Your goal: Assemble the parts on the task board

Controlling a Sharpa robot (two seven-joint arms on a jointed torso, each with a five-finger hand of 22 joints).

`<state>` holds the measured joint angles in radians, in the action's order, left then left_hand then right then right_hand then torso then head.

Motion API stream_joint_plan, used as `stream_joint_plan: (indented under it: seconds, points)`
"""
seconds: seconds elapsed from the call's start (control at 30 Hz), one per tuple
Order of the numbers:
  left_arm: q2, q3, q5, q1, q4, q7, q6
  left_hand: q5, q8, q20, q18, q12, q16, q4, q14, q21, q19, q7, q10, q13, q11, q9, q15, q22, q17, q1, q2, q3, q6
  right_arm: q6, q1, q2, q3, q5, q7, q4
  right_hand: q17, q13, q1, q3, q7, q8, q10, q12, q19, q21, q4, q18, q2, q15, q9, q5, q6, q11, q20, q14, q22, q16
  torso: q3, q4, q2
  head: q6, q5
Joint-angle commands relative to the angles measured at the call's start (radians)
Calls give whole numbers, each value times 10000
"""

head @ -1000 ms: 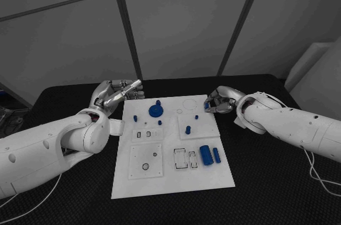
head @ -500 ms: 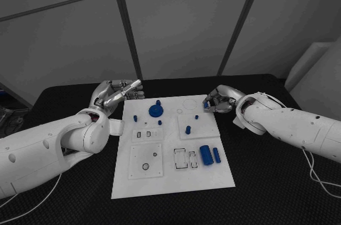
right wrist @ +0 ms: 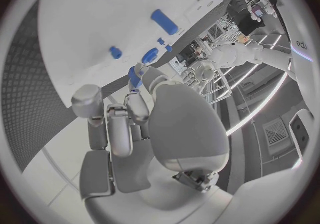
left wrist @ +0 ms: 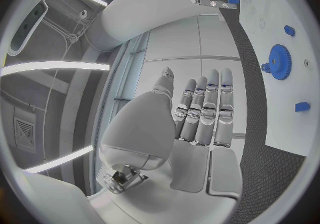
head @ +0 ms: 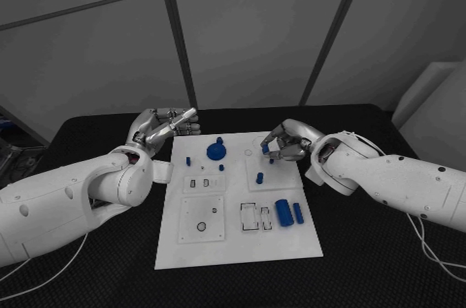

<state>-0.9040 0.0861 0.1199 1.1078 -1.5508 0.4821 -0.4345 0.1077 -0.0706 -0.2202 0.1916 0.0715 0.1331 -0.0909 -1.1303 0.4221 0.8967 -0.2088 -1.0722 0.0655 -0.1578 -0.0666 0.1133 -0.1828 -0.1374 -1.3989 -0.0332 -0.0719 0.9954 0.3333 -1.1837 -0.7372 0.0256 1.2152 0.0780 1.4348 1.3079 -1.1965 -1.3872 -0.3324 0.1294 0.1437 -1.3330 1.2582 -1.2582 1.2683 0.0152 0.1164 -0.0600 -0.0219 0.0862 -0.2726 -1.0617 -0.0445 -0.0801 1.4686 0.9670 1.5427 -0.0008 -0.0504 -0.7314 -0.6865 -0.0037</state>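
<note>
Your right hand (head: 283, 145) has moved in over the white task board (head: 238, 240), fingers pinching a small blue peg (head: 266, 148), ready for seating.

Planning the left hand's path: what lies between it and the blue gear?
In the head view, only bare board lies between the left hand and the gear; a small blue peg stands nearer.

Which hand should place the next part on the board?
Right. The right hand already pinches a small blue part over the task board; the left hand is beside the board's far corner, fingers straight, holding nothing.
</note>
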Motion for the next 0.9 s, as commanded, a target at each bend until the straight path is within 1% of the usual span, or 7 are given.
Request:
stream_joint_plan:
  seconds: [0.03,0.1,0.2,0.37,0.63,0.83,0.9]
  points:
    - [9,10,56,16,31,-37,155,-46,60,-15,-98,-50,-47,68,-70,65,-44,-30,-49,0,-29,12,0,15,-10,-1,-72,21,41,-42,-20,293,10,1176,582,339,2152,21,34,-75,-56,94,12,15,-75,72,-13,-19,35,-79,32,75,-161,53,9,904,13,53,-5,-1,-10,-51,198]
    - [14,10,56,17,65,-46,153,-45,59,-15,-99,-50,-53,73,-65,65,-47,-28,-50,0,-26,12,1,15,-10,-7,-73,23,42,-62,-19,523,11,1599,735,504,2156,29,49,-77,-60,100,15,8,-82,79,-13,-22,27,-82,34,100,-169,55,11,904,28,54,-4,7,-13,-78,298]
    - [22,11,56,18,105,-52,156,-45,57,-16,-100,-48,-62,79,-58,64,-51,-25,-57,1,-25,10,3,16,-11,-13,-78,25,48,-31,-18,838,12,2136,961,702,2155,31,53,-81,-63,104,15,6,-90,86,-13,-25,27,-83,34,110,-174,58,12,904,44,54,-29,34,-10,-144,379]
    - [42,11,56,18,165,-47,137,-45,52,-18,-101,-44,-75,86,-50,64,-58,-23,-71,3,-22,8,5,17,-12,-19,-85,28,60,8,-16,1297,13,2634,1286,805,2182,26,59,-89,-68,112,10,8,-106,101,-12,-30,35,-85,37,120,-186,62,14,911,73,66,-13,-2,-5,-186,561]
    - [102,11,56,18,197,-46,129,-45,51,-18,-101,-44,-75,86,-50,64,-59,-23,-71,3,-22,8,5,17,-12,-19,-85,28,60,-297,-15,1991,-14,3097,1574,524,2179,49,68,-96,-75,122,21,-12,-114,108,-15,-33,32,-89,40,128,-201,68,16,910,88,65,-12,-3,-10,-222,645]
    - [133,11,56,19,230,-37,121,-46,50,-18,-102,-42,-82,90,-47,64,-63,-23,-78,4,-21,7,5,18,-13,-21,-88,28,65,-807,-5,2339,-198,3200,1687,256,2167,92,97,-92,-84,138,46,-52,-100,95,-21,-27,3,-96,44,161,-221,75,21,907,60,59,7,-7,-7,-255,690]
    - [143,11,56,19,260,-26,112,-46,50,-18,-102,-42,-82,90,-47,64,-63,-23,-78,4,-21,7,5,18,-13,-21,-88,28,65,-951,9,2442,-257,3220,1711,182,2167,92,97,-92,-84,138,46,-52,-100,95,-21,-27,3,-96,44,161,-221,75,21,907,60,59,-2,-6,-6,-267,687]
